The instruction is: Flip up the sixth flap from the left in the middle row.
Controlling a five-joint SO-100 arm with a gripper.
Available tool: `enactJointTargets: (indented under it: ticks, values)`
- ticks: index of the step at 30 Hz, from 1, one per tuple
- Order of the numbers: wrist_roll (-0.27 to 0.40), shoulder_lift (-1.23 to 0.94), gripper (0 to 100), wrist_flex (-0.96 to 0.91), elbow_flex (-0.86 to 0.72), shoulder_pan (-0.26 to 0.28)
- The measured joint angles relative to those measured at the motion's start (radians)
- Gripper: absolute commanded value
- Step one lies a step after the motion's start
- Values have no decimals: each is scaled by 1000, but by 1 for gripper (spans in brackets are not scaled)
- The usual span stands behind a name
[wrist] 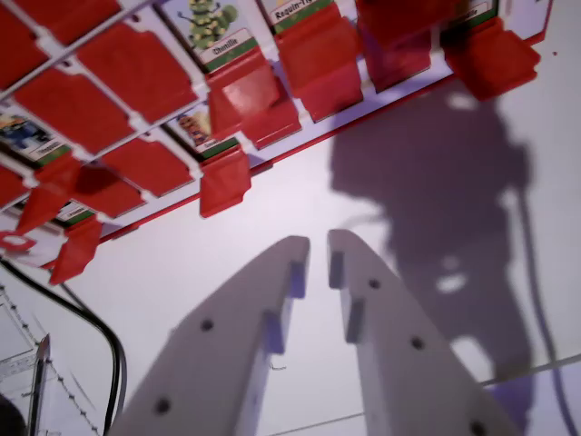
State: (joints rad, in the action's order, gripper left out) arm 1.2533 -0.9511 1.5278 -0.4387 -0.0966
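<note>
Red plastic dominates the upper part of the wrist view: a game board (300, 136) with rows of hinged flaps lies tilted across the frame on a white table (272, 209), its red lower edge running diagonally from lower left to upper right.

At the wrist view's far left, a black cable (95, 331) curves over the table beside a clear object that is only partly visible. Above it, several flaps lie flat and closed, among them one broad closed flap (77, 109). Near the board's lower edge, a raised flap (224, 182) stands up over the rim, with a small picture card (198, 129) exposed just behind it. Further right, another card labelled "Chenille" (216, 32) is exposed above a raised flap (254, 95). More raised flaps follow toward the wrist view's right, the last one (495, 59) near the board's corner.

Which flap is the sixth of the middle row cannot be determined; the rows are cropped on both sides.

Below the board, the gripper (318, 250) hangs over bare table, well apart from the flaps. Its two white fingers (245, 327) stand narrowly parted, holding nothing. The arm's shadow (436, 200) falls on the table at the right.
</note>
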Motion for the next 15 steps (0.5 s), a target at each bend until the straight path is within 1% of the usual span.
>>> enactJointTargets:
  ticks: [3,9,15]
  values:
    - [0,74,2,-15,48,-11]
    - [0,202,2,-58,135,-11]
    - [0,291,2,-97,189,-37]
